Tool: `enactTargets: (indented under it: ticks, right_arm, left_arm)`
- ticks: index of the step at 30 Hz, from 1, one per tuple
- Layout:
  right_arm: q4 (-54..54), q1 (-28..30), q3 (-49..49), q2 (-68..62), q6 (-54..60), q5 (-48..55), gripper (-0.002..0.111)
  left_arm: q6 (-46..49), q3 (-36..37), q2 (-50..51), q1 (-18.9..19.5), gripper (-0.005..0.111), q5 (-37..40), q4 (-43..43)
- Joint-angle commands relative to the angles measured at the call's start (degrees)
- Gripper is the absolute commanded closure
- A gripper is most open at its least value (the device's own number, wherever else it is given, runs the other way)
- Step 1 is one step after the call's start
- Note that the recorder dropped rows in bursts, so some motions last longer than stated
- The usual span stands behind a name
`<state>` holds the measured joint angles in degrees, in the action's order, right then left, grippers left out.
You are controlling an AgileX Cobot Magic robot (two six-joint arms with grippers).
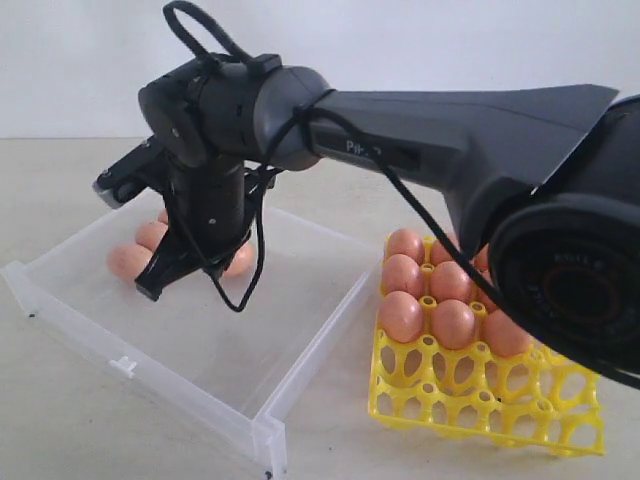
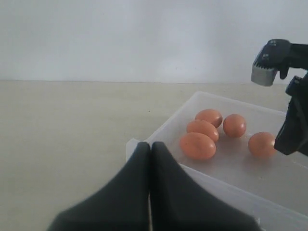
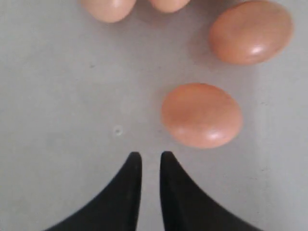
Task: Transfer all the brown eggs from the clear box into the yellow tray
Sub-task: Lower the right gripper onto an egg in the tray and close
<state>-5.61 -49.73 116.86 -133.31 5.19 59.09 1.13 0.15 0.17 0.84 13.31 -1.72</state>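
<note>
Right gripper [image 3: 150, 155] hangs over the clear box [image 1: 315, 335], fingers pointing down at its floor. The jaws are only a narrow slit apart, with nothing between them. Nearest brown egg [image 3: 202, 115] lies just ahead of the fingertips but off the jaw line to one side, not touching. A second egg [image 3: 250, 32] lies further out.

The slit is too narrow for an egg, so I read this as pre-grasp: widen and shift sideways before going down.

Left gripper [image 2: 150, 144] is pressed closed and empty, sitting just outside the box wall, probably to keep clear.

Yellow tray [image 1: 480, 405] is well away from the working hand, beside the box. Its back cells hold eggs [image 1: 403, 315] and the front cells are empty, so the job is well along but not done.
</note>
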Motion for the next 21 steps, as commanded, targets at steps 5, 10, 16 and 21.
enactTargets:
  ticks: [5, 10, 16, 21]
  right_arm:
    - [-0.62, 4.76, 1.5, 1.32, -13.42, -3.86, 0.05]
    - [5.61, 6.04, 1.5, 0.9, -15.45, -5.47, 0.049]
    - [10.05, 6.04, 1.5, -1.14, -18.27, -11.04, 0.049]
    - [12.11, 5.93, 1.5, -4.39, -20.43, -16.4, 0.049]
  left_arm:
    - [0.03, -0.15, -0.17, -0.25, 0.111, 0.0, -0.31]
    - [0.03, -0.15, -0.17, -0.25, 0.111, 0.0, -0.31]
    - [0.03, -0.15, -0.17, -0.25, 0.111, 0.0, -0.31]
    - [0.03, -0.15, -0.17, -0.25, 0.111, 0.0, -0.31]
